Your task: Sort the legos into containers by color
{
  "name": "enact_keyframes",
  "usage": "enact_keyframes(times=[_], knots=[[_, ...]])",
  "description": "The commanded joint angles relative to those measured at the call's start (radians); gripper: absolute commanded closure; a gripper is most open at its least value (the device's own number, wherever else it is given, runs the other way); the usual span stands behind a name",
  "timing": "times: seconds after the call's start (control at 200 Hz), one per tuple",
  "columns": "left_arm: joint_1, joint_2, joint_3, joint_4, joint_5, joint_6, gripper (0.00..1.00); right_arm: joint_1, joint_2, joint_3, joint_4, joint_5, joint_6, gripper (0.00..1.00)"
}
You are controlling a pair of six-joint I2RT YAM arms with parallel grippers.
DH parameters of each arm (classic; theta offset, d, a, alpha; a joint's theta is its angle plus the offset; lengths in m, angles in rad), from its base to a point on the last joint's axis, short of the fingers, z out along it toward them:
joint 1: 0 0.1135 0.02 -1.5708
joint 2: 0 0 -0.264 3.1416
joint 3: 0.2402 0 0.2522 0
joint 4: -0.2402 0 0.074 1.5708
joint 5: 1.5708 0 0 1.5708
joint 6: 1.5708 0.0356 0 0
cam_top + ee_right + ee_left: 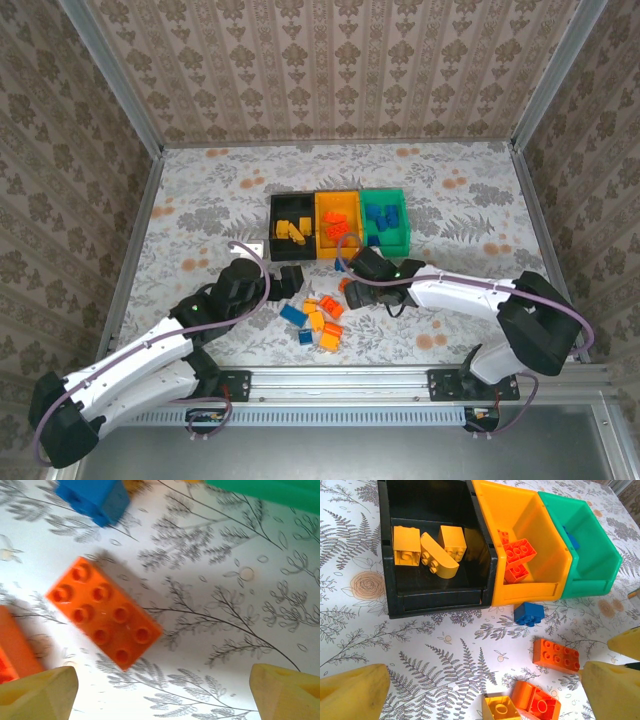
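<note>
Before the bins [530,592], the right pincer [162,687] hangs spread above a red-orange brick [105,612].
Likely lining up a grasp; the left pincer [480,682] gapes empty.

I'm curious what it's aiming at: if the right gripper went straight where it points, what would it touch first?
Probably the tablecloth beside the red-orange brick, which lies off-centre ahead of the open right gripper; a finger might clip it. Depth is unclear.
</note>
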Motion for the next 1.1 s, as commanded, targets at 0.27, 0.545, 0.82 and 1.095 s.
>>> enact_keyframes(times=[0.27,0.545,0.82,1.095], knots=[[0.013,-0.004,-0.007,-0.047,-0.011,-0.018,0.0,-0.012,0.191,0.165,-0.001,-0.035,-0.118,0.16],[0.033,0.002,-0.007,-0.05,0.001,-0.014,0.0,-0.02,0.242,0.127,0.001,-0.051,-0.101,0.36],[0.042,0.002,-0.016,-0.047,0.02,-0.013,0.0,-0.031,0.138,0.036,0.019,-0.053,-0.076,0.67],[0.044,0.003,-0.02,-0.042,0.031,-0.006,0.0,-0.048,-0.073,0.062,-0.061,-0.06,-0.088,0.75]])
